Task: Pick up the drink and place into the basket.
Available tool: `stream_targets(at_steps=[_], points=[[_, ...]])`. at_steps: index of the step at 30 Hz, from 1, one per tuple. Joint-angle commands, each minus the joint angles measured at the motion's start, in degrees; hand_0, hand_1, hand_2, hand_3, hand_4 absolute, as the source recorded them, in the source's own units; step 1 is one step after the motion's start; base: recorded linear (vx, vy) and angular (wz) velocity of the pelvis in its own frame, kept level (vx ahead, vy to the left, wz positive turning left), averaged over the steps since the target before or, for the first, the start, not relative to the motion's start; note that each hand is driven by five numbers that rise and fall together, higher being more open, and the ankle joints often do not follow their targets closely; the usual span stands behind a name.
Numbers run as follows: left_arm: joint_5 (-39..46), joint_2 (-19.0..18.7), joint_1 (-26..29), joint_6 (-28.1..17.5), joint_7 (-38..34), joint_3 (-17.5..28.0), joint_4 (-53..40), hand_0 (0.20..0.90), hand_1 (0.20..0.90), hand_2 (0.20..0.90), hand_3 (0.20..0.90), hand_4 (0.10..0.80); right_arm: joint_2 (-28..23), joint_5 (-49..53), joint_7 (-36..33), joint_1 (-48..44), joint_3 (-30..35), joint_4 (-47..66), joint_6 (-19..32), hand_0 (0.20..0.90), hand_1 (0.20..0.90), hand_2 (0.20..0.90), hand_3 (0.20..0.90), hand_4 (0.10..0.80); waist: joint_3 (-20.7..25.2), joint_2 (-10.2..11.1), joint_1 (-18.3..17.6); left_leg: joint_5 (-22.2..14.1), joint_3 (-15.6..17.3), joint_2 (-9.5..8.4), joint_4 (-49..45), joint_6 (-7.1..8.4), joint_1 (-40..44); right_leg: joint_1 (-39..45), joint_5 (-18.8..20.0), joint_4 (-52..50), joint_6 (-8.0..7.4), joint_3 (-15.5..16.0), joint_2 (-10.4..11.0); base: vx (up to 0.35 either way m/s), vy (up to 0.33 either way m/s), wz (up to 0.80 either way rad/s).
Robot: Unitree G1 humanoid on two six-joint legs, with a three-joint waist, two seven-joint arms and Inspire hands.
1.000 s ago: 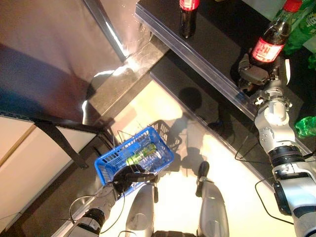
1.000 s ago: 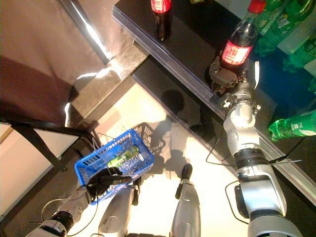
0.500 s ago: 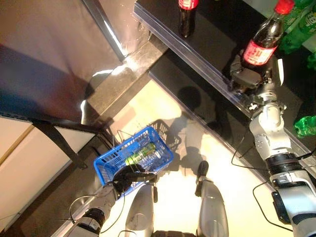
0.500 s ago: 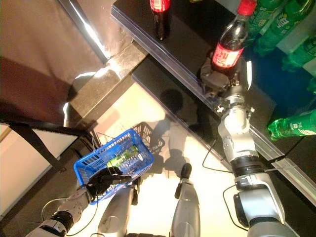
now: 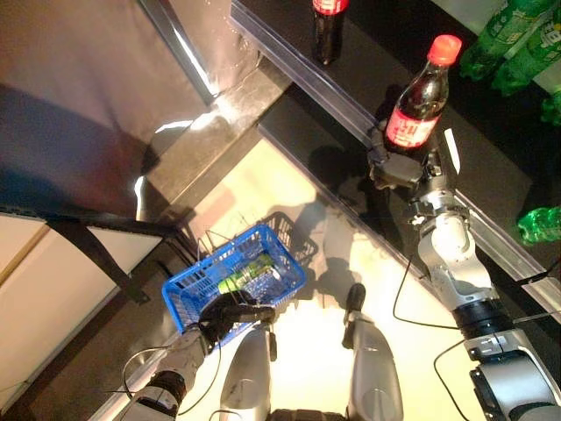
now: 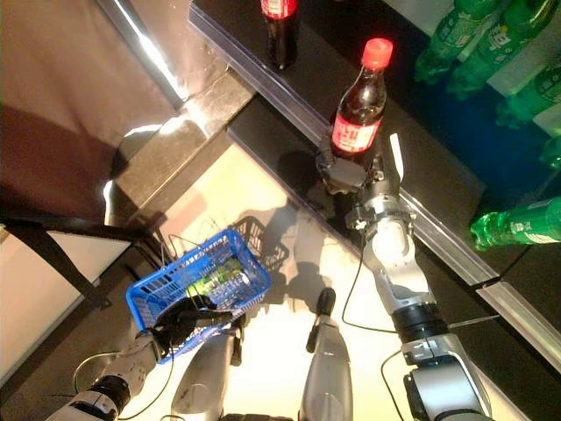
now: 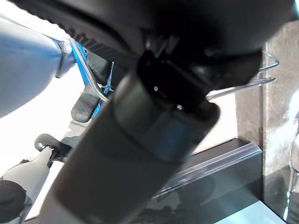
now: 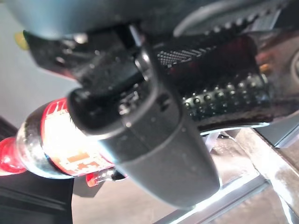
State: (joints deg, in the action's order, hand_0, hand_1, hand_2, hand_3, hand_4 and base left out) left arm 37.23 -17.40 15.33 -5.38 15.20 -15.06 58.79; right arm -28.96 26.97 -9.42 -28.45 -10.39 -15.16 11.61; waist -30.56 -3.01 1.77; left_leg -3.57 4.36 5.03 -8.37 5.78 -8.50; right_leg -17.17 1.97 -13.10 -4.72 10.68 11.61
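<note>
A dark cola bottle with a red cap and red label stands upright in my right hand, whose fingers are curled round its lower part, over the edge of the black shelf. The right wrist view shows the same bottle past the fingers. My left hand is shut on the wire handle of a blue basket, held low by the floor. A green drink lies inside the basket.
A second cola bottle stands further back on the shelf. Several green bottles stand at the back right, and one green bottle lies at the right. A brown panel fills the left.
My right hand has carried the cola bottle leftward and toward me, to the shelf's front edge. The basket and my left hand have stayed where they were.
</note>
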Motion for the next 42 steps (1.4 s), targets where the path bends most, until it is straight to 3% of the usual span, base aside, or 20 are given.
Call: stream_targets(at_steps=[1,6,17,25,26,29,31,33,34,35,36,39,42], points=[[0.54,-2.85,-6.0,-4.05,2.14,2.3,-1.47,0.3,0.3,0.3,0.2,0.1,-0.38,-1.64,2.9,-3.86,3.04,15.24,7.37,0.3,0.3,0.3,0.2,0.1,7.94,3.17,-0.52,2.17,0.51,-0.46,-0.5,-2.36,-2.2,5.12,0.23,5.14,-3.1,-2.08,1.82,0.119,-0.003,-0.04],[-2.02,-2.57,-7.75,-4.26,1.61,4.26,-0.67,0.3,0.3,0.3,0.2,0.1,0.7,-0.8,4.57,2.28,3.18,17.51,6.69,0.3,0.3,0.3,0.2,0.1,11.72,3.93,-0.83,3.62,2.25,-0.22,5.89,-1.79,2.82,9.55,1.59,10.4,-3.9,-1.76,0.95,0.133,-0.009,-0.09],[-5.86,-1.94,-11.51,-5.34,0.83,6.71,-0.19,0.3,0.3,0.3,0.2,0.1,2.42,0.91,9.26,14.89,3.27,17.96,8.68,0.3,0.3,0.3,0.2,0.1,17.85,4.49,-0.96,4.43,3.66,0.53,10.25,-1.44,8.36,14.75,1.67,13.1,-4.36,-1.01,0.32,0.092,-0.06,0.01],[-3.78,-2.19,-12.15,-4.35,-0.06,8.23,-1.67,0.3,0.3,0.3,0.2,0.1,2.29,-1.08,9.08,17.28,1.21,18.0,7.1,0.3,0.3,0.3,0.2,0.1,19.9,3.89,-0.64,5.49,2.76,2.99,9.97,-0.56,10.18,17.14,-2.19,9.73,-2.2,0.44,-1.88,0.009,-0.177,0.03],[-3.04,-2.07,-12.57,-4.61,0.37,8.42,-1.95,0.3,0.3,0.3,0.2,0.1,2.39,-1.49,8.85,17.06,0.5,17.63,6.31,0.3,0.3,0.3,0.2,0.1,19.92,3.53,-0.27,6.93,2.52,4.09,10.49,0.27,10.42,17.83,-2.7,9.33,-1.48,1.16,-2.7,-0.002,-0.205,0.23],[-2.2,-1.7,-13.39,-4.52,0.74,8.84,-3.26,0.3,0.3,0.3,0.2,0.1,2.09,-1.69,8.87,16.38,-0.03,17.27,5.45,0.3,0.3,0.3,0.2,0.1,19.71,3.21,0.43,9.28,2.13,5.02,11.8,1.38,10.09,18.9,-2.43,10.56,-0.97,1.34,-3.8,-0.042,-0.129,0.19],[-1.41,-1.34,-13.65,-3.92,1.27,9.11,-5.01,0.3,0.3,0.3,0.2,0.1,1.42,-2.63,9.27,15.91,-0.71,16.63,5.54,0.3,0.3,0.3,0.2,0.1,19.0,3.37,0.57,10.42,4.54,5.91,10.18,2.22,8.07,19.99,-1.7,12.62,-0.59,1.64,-4.48,-0.149,-0.142,0.09],[-0.58,-0.99,-13.62,-4.45,2.27,9.14,-5.38,0.3,0.3,0.3,0.2,0.1,0.89,-2.77,9.94,16.52,-0.75,16.35,6.18,0.3,0.3,0.3,0.2,0.1,19.23,4.21,0.4,8.79,5.22,5.11,6.43,1.88,7.28,19.74,-0.49,13.85,-0.36,2.98,-3.68,-0.21,-0.123,0.43],[-0.03,-0.61,-14.01,-5.02,2.95,9.16,-5.87,0.3,0.3,0.3,0.2,0.1,0.08,-2.37,10.6,17.89,-0.4,16.46,7.31,0.3,0.3,0.3,0.2,0.1,19.47,5.51,-0.24,5.61,5.39,3.22,-0.33,1.24,7.27,19.3,0.88,14.57,-0.02,3.6,-2.56,-0.189,-0.088,0.49],[0.08,-0.57,-14.08,-5.11,3.09,9.21,-5.96,0.3,0.3,0.3,0.2,0.1,-0.01,-2.28,10.79,18.11,-0.26,16.47,7.48,0.3,0.3,0.3,0.2,0.1,19.68,5.75,-0.4,5.31,5.21,2.72,-1.22,1.05,7.14,18.91,1.21,14.61,0.03,3.67,-2.33,-0.179,-0.029,0.53],[0.61,-0.34,-14.82,-5.32,3.78,9.69,-6.56,0.3,0.3,0.3,0.2,0.1,-0.33,-2.22,11.87,19.58,0.62,16.74,8.47,0.3,0.3,0.3,0.2,0.1,20.01,6.23,-0.95,3.04,3.9,0.66,-4.94,0.3,8.1,18.17,2.0,14.48,0.26,3.62,-1.92,-0.126,0.039,0.54],[0.96,-0.41,-16.42,-5.05,5.28,11.39,-7.73,0.3,0.3,0.3,0.2,0.1,-0.8,-2.01,13.06,21.57,1.82,18.14,8.73,0.3,0.3,0.3,0.2,0.1,20.92,6.49,-1.36,1.76,-1.12,-3.83,-11.23,-0.56,8.91,16.72,2.29,13.97,0.95,2.32,-2.04,-0.103,0.059,0.25],[0.84,-0.31,-17.63,-5.13,6.47,12.09,-8.07,0.3,0.3,0.3,0.2,0.1,-0.96,-1.75,12.91,21.9,2.07,18.73,7.91,0.3,0.3,0.3,0.2,0.1,21.48,5.86,-1.1,0.99,-4.01,-5.99,-11.31,-0.98,9.91,16.39,2.31,13.77,0.95,1.25,-2.73,-0.05,0.105,0.23]])
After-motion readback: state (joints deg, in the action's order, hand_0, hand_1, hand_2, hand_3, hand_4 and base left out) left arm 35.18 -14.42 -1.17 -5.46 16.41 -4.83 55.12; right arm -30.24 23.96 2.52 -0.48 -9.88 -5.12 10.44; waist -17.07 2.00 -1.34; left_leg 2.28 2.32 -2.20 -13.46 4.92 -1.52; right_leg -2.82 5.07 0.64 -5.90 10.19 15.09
